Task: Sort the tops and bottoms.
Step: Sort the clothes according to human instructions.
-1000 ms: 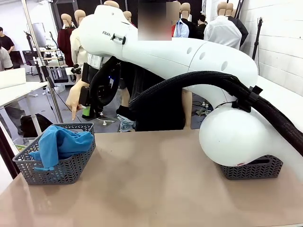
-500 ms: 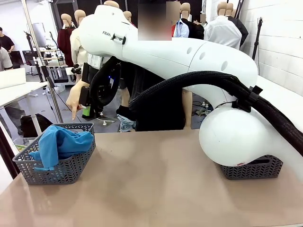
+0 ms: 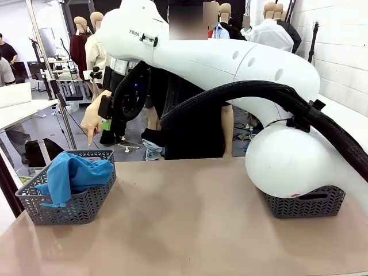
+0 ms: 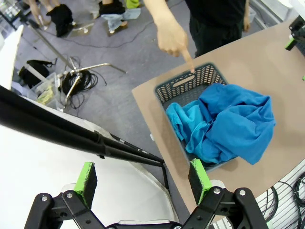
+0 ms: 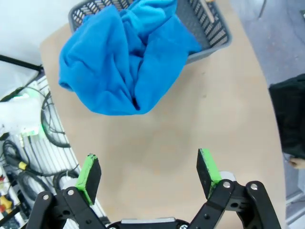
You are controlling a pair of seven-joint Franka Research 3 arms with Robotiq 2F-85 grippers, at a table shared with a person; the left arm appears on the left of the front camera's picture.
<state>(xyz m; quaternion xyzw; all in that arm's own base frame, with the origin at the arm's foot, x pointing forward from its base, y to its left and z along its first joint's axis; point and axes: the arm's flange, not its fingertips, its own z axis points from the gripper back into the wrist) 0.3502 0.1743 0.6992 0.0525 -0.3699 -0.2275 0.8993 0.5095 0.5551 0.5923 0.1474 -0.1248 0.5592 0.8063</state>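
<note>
We see the right arm (image 3: 230,63) reaching across above the left basket (image 3: 66,201), its right gripper (image 5: 148,179) spread wide and empty, the left gripper (image 4: 143,179) likewise agape above that basket.

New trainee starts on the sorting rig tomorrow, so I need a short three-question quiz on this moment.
1. True or false: the blue shirts lie in the left grey basket.
2. What is the person's hand doing? A) lifting a shirt, B) pointing a finger down at the basket rim, C) gripping an end effector.
3. Fill in: the pads of both the left end effector and the right end effector stand wide ____, with nothing between them.

Key: 1 true; 2 B; 3 apart.
</note>
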